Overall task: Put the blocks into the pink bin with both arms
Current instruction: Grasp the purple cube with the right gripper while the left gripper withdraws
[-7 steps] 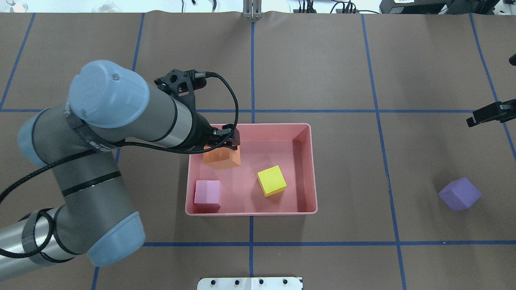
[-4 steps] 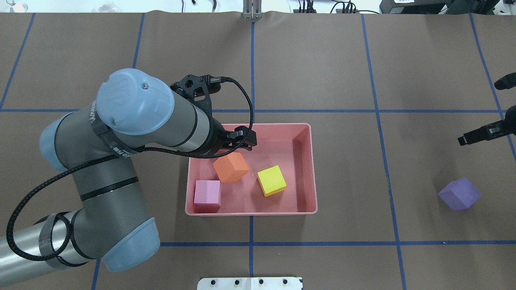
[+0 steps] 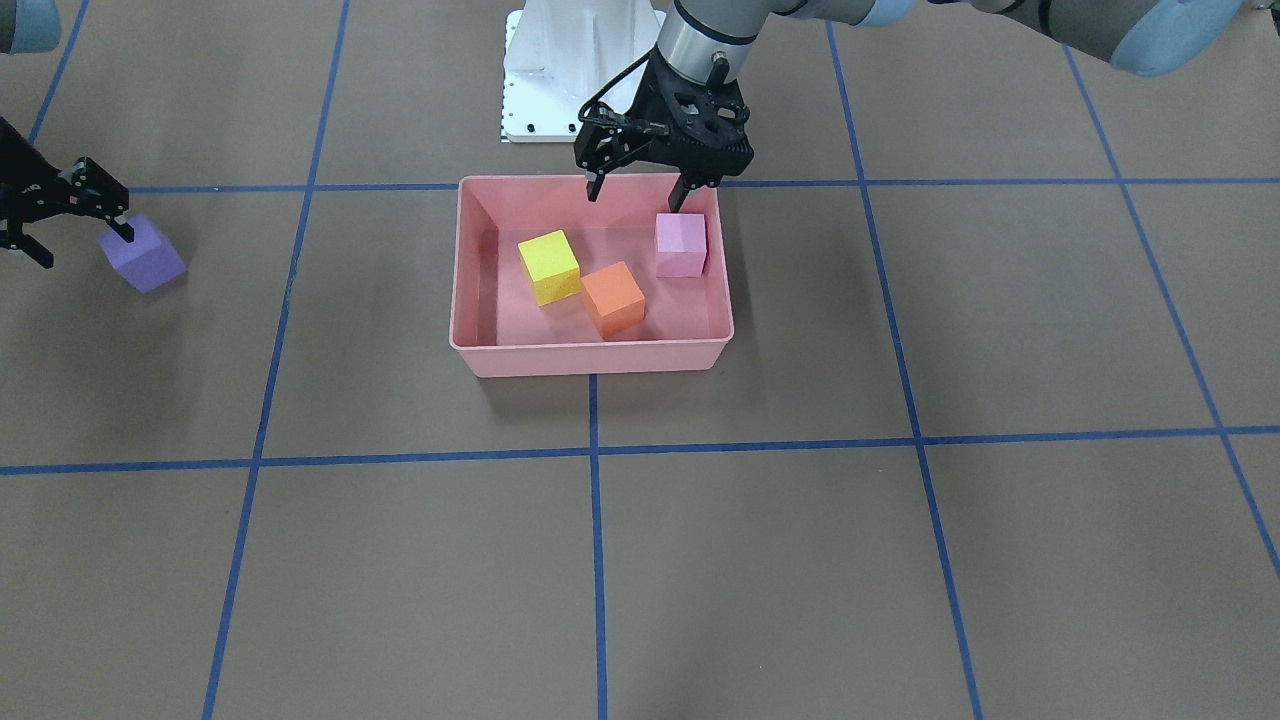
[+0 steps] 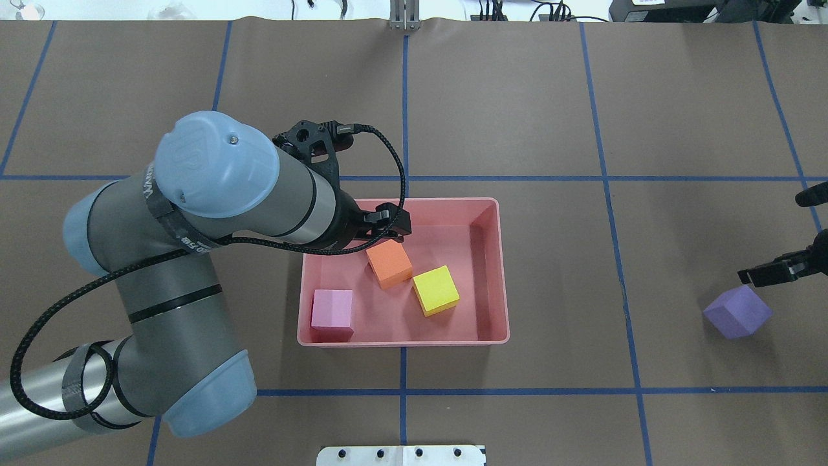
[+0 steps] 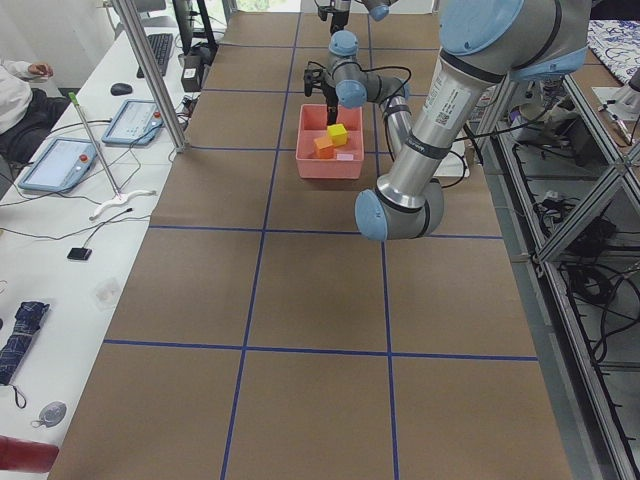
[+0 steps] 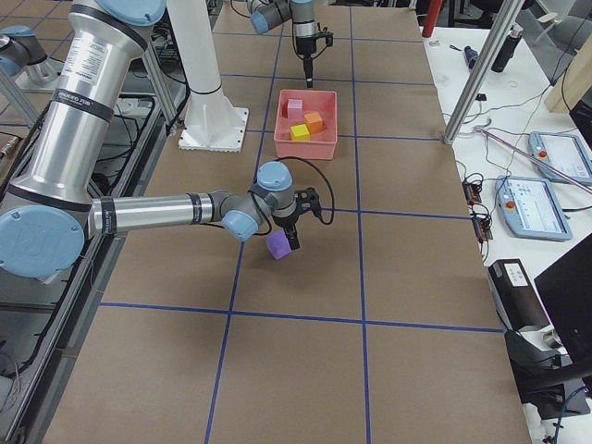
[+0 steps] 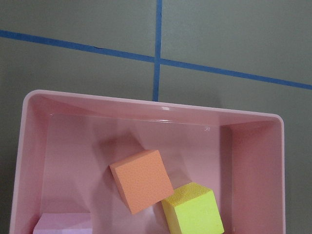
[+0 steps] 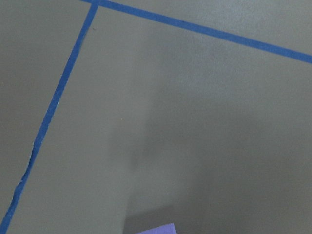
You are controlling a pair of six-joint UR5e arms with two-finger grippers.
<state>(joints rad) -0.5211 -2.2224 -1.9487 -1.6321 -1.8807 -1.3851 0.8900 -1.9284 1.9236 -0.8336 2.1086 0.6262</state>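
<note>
Small matte orange cube (image 3: pixel 613 297) lay in salmon-pink plastic tub (image 3: pixel 590 358), beneath empty, wide-spread left gripper (image 3: pixel 638 202), right gripper (image 3: pixel 88 250) spread too, beside small purple cube (image 3: pixel 148 258).

purple block (image 8: pixel 155 229): only a corner shows at right wrist view's bottom edge | light pink block (image 7: pixel 63 223), yellow block (image 7: pixel 192 210): cut off by left wrist view's bottom edge

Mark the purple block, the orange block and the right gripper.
purple block (image 4: pixel 737 311): overhead exterior view, middle of the cube.
orange block (image 4: pixel 389 264): overhead exterior view, on its top face.
right gripper (image 3: pixel 85 247): exterior front-facing view, midway between its open fingertips.
</note>
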